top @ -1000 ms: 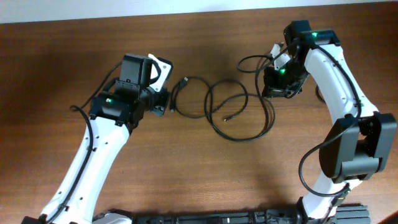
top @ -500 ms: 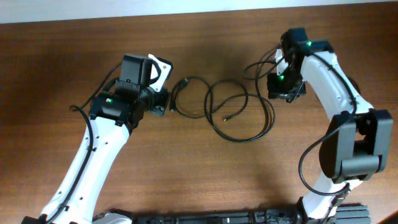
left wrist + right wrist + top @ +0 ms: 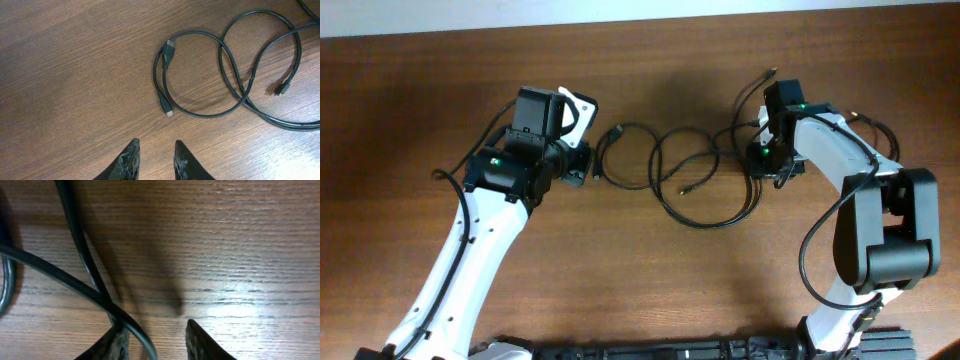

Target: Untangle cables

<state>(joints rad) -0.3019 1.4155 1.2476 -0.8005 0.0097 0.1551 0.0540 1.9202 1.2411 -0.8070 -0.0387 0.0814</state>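
Thin black cables (image 3: 655, 160) lie in overlapping loops on the wooden table between my two arms, with a plug end (image 3: 616, 131) at the left loop. In the left wrist view the loops (image 3: 205, 116) and a flat plug (image 3: 168, 50) lie ahead of my left gripper (image 3: 156, 145), which is open with bare wood between its fingers. My right gripper (image 3: 760, 160) is low over the right end of the tangle. In the right wrist view it (image 3: 157, 330) is open; two crossing cords (image 3: 75, 230) run down to it, and one passes loosely along its left finger (image 3: 117, 342).
The right arm's own thicker wires (image 3: 865, 122) arc behind its wrist. One loose cable end (image 3: 766, 74) points toward the far edge. Bare wooden table (image 3: 650, 280) lies in front of the loops.
The right gripper has opened and let go of the cable it held up, then dropped toward the table at the tangle's right end. The left arm has not moved.
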